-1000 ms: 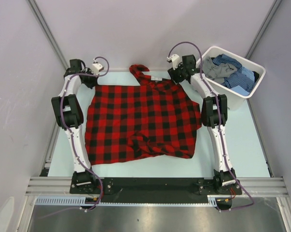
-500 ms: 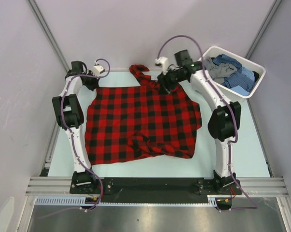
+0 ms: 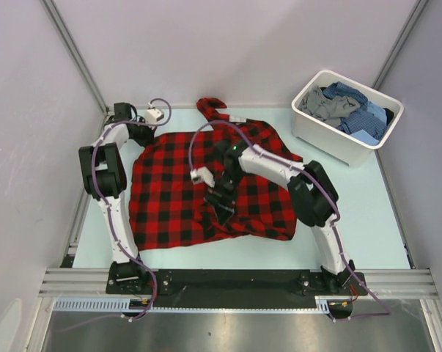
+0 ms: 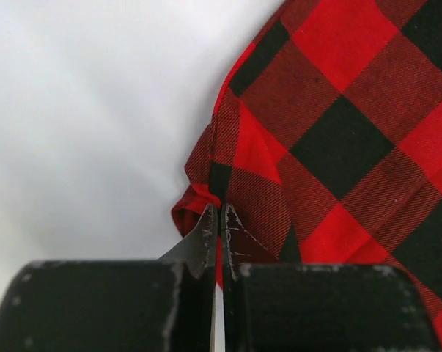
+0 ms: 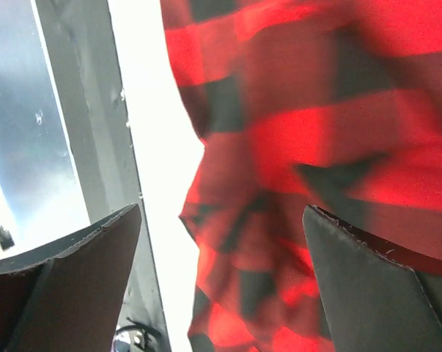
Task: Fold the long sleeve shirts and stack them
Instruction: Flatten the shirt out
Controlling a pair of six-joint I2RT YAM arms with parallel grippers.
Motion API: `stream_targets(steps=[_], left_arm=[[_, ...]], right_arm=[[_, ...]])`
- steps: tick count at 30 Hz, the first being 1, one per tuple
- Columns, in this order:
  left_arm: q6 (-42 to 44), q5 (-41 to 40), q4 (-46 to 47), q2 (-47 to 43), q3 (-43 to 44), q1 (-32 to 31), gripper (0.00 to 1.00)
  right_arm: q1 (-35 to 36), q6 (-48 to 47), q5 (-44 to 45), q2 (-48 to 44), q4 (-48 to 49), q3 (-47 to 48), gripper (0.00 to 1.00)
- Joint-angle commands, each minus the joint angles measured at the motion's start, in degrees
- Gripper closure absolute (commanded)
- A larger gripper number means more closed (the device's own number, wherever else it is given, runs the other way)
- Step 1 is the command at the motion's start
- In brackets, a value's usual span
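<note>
Change over the last second: right gripper (image 3: 224, 207) has left the far right shoulder of the shirt (image 3: 173, 183) and swung across to the middle. It now hangs above the rumple (image 3: 215, 220) at the near hem. Its jaws have also gone from about half apart to wide apart. The right wrist view shows the right gripper (image 5: 221, 235) with nothing between its fingers and the bunched cloth (image 5: 257, 249) below, apparently not touching.

Left gripper (image 3: 138, 132) has moved slightly down and toward the near right. It is clamped on the shirt's far left corner, and in the wrist view the left gripper (image 4: 219, 218) has a nip of red cloth (image 4: 330, 147) between its closed jaws.

The shirt lies mostly flat on the table (image 3: 360, 213), spread between the arms, collar toward the far side and one sleeve trailing out behind it. The far right shoulder looks released and resting on the table.

Other shirts (image 3: 349, 110) are heaped in the tub (image 3: 319, 137) at the far right, untouched.

Meaning for the task: this is my judgement that spreading is nearly done, with the left arm anchoring a corner while the right goes to clear the bunched hem. Folding hasn't begun and nothing is stacked. Risk is that pulling the hem drags the whole shirt if the left pinch slips.
</note>
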Motion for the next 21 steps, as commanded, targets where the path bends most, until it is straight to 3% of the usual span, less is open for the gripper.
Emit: stream_targets(steps=[1, 2, 4, 5, 6, 9, 15, 16, 17, 19, 20, 21], left_arm=[[-1.7, -0.4, 4.9, -4.1, -2.8, -0.4, 1.0], [-2.0, -0.4, 4.9, -4.0, -3.0, -0.4, 1.0], [-2.4, -0.4, 5.3, -3.9, -3.6, -0.4, 1.0], [-2.4, -0.3, 5.5, -4.0, -4.0, -0.4, 1.0], [-2.4, -0.2, 6.0, -4.2, -4.2, -0.4, 1.0], [-2.4, 0.0, 6.4, -4.2, -4.4, -0.4, 1.0], [-1.8, 0.0, 6.4, -4.1, -4.2, -0.4, 1.0], [-1.8, 0.1, 6.3, -4.1, -4.2, -0.4, 1.0], [-1.3, 0.2, 6.2, -4.1, -4.1, -0.4, 1.0], [-0.5, 0.1, 6.0, -4.1, -3.7, -0.4, 1.0], [-0.4, 0.1, 5.4, -4.1, -3.4, -0.4, 1.0], [-0.2, 0.2, 5.1, -4.1, -2.9, -0.4, 1.0]], right_arm=[[3.4, 3.9, 5.9, -6.3, 9.9, -9.1, 0.06], [3.4, 4.2, 6.4, -6.5, 10.3, -11.6, 0.08], [3.0, 4.4, 7.0, -7.2, 9.6, -13.1, 0.31], [2.8, 3.0, 6.2, -7.9, 8.7, -13.9, 0.44], [2.7, 1.8, 4.8, -9.2, 7.7, -15.7, 0.69], [2.9, -5.6, 2.3, -17.7, 3.1, -22.3, 1.0], [8.2, -19.5, 6.7, -32.3, -5.0, -33.2, 0.96], [8.8, -21.2, 7.9, -32.9, -5.2, -35.5, 0.89], [9.3, -22.4, 10.0, -33.6, -5.5, -36.3, 0.62], [8.8, -23.9, 11.5, -33.9, -5.2, -35.7, 0.34], [8.0, -23.7, 13.2, -33.7, -4.5, -34.7, 0.13], [6.7, -23.2, 13.4, -33.4, -3.6, -32.9, 0.1]])
